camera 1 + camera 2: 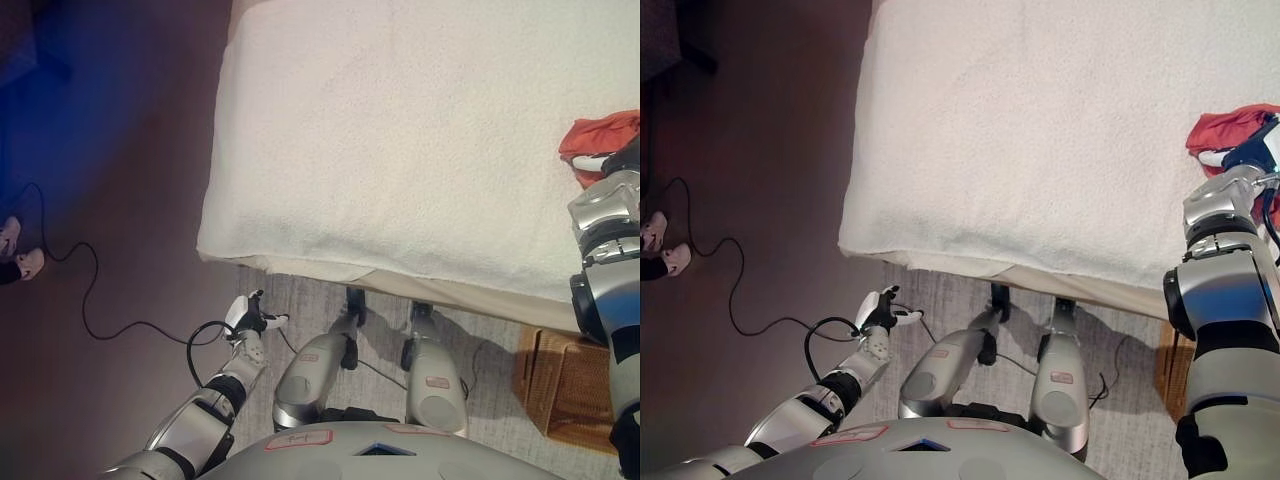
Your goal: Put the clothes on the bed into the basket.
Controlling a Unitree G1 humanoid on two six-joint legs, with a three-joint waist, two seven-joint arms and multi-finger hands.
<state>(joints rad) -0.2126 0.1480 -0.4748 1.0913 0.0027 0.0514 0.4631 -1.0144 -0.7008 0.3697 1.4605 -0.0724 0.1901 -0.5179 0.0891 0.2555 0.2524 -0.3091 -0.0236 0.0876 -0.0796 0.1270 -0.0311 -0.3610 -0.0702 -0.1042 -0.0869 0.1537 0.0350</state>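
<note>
Your right hand [1248, 152] reaches onto the bed [400, 150] at the red garment [598, 133], grip unclear, left hand [250, 318] hanging relaxed; next, grasp and carry it to the wicker basket [565, 385] below.

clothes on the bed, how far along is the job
Nothing shows as done: the wicker basket on the floor by the bed shows no clothes in its visible part. In hand: the right hand is at the red garment near the bed's right edge; whether it has a grip is unclear. Left: lift it into the basket. The left hand hangs idle.
</note>
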